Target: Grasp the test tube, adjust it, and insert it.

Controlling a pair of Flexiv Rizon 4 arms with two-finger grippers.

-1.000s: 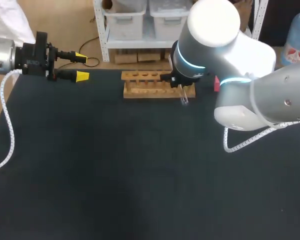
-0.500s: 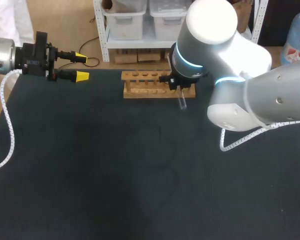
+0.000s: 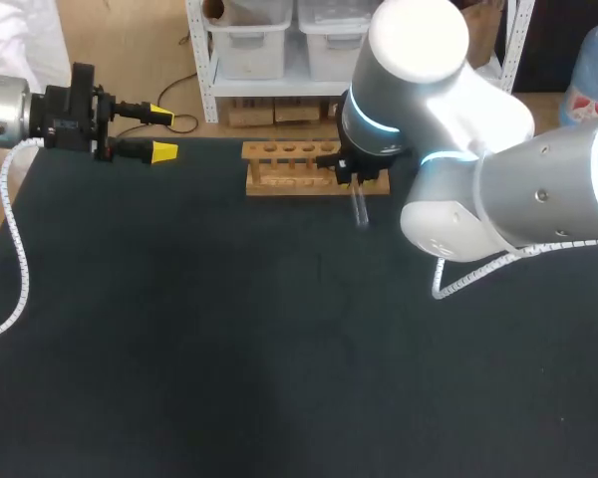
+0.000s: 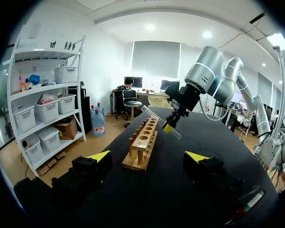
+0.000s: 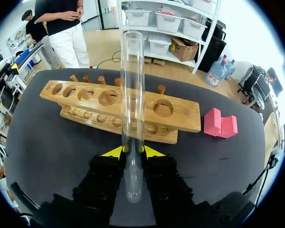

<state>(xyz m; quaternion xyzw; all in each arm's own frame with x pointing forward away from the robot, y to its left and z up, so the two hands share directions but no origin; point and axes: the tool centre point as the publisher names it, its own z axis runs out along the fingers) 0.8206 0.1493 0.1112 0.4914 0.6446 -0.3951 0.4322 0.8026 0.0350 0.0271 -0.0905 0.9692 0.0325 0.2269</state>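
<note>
Right gripper (image 5: 133,151) of mine pinches the test tube (image 5: 132,95): grasp done. It hangs tilted beside the rack (image 5: 175,118), not yet inserted; my left gripper (image 4: 148,156) sits spread.

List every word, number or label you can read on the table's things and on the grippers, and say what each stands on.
None can be read.
The test tube, the wooden rack and the pink block show no print.
Any marks on the body of the left gripper are too small to read.
</note>
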